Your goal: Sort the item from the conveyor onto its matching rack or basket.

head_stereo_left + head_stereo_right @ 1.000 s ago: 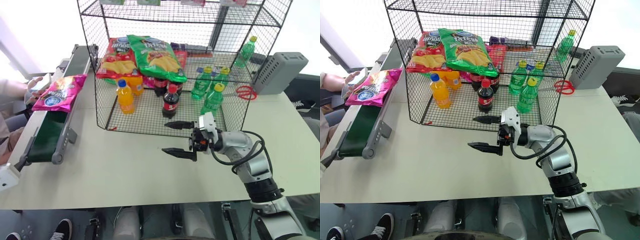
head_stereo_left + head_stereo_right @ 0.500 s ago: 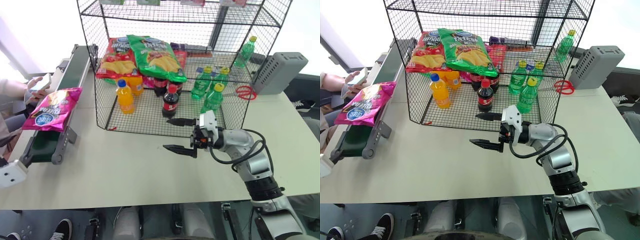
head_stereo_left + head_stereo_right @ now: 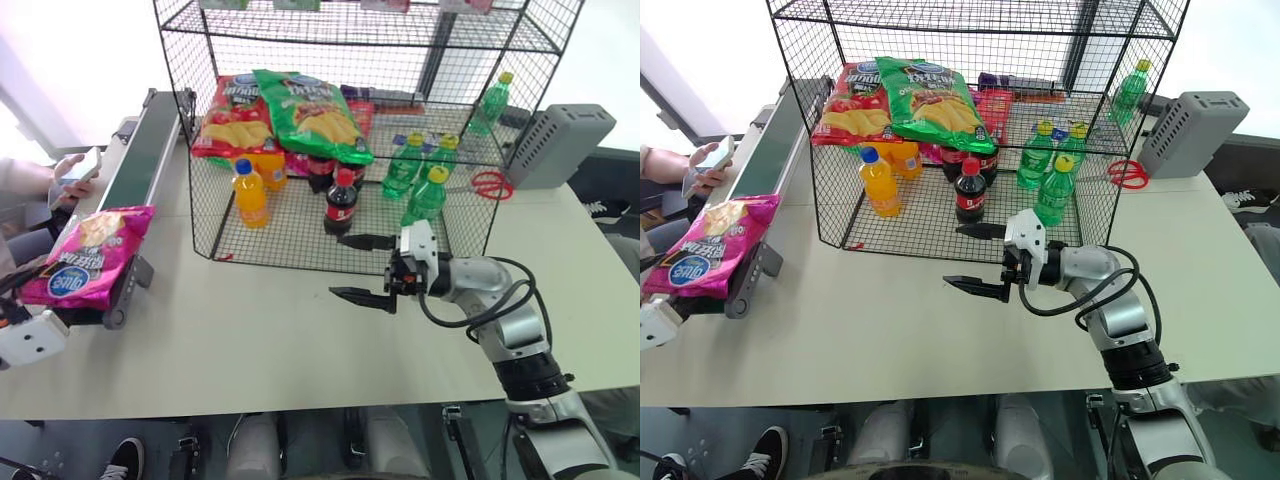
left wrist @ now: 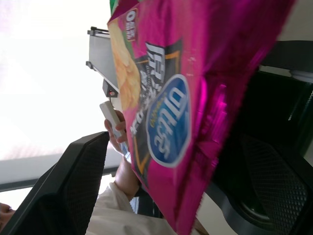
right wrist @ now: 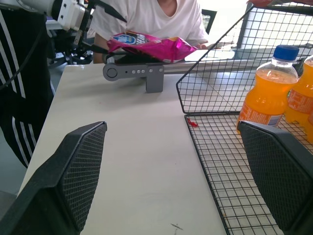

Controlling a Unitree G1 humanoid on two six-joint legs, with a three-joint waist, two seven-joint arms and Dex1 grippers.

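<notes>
The item (image 3: 85, 255), a magenta-pink chip bag with a round blue logo, lies at the near end of the conveyor (image 3: 140, 160) and overhangs the belt's end. My left gripper (image 5: 110, 34) is at that end, open. One finger is above the bag and one below, and the bag (image 4: 186, 98) sits in the gap between them. My right gripper (image 3: 337, 266) hovers open and empty over the table, in front of the rack (image 3: 290, 228). It points toward the conveyor (image 5: 142, 71).
The rack holds a green chip bag (image 3: 315, 115), a red chip bag (image 3: 235, 120), orange bottles (image 3: 249, 195), cola bottles (image 3: 341, 203) and green bottles (image 3: 425, 198). A grey box (image 3: 560, 145) and a red ring (image 3: 491, 185) lie at the back right. A person's hand with a phone (image 3: 72, 170) is beyond the conveyor.
The pink bag has travelled down the belt to its near end. My left gripper has come into view at the lower left, around the bag's end. The right gripper has stayed put.
</notes>
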